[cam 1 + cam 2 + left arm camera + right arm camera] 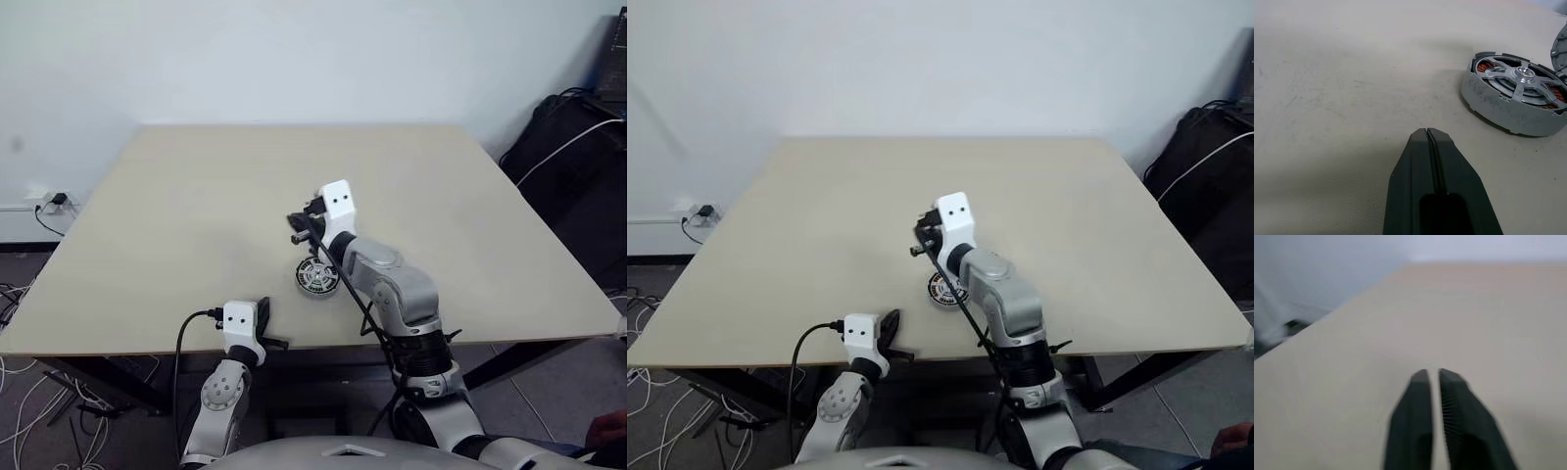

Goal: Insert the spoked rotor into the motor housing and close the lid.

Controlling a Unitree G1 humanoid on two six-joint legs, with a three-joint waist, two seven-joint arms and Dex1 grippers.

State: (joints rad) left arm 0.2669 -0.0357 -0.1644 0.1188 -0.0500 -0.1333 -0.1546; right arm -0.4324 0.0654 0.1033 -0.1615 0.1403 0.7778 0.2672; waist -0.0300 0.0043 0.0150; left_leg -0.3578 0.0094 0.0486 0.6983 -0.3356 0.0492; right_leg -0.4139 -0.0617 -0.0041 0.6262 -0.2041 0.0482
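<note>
Spoked rotor [1520, 81], a small silver metal wheel with a central hub, sits inside the round grey motor housing [1498, 110], copper windings showing between its spokes, near the front edge of the beige wooden table [196, 215]. Part of the grey disc lid [1559, 46] shows just beside the housing. Raised above the housing, the right gripper [1431, 374] holds nothing, its black fingers drawn nearly together. By the table's front edge, the left gripper [1428, 131] is pressed closed and empty.

You see a matt beige table [1342, 73], the bright-metal spoked rotor [1518, 78] over copper windings, and matt black gripper fingers [1437, 196].
</note>
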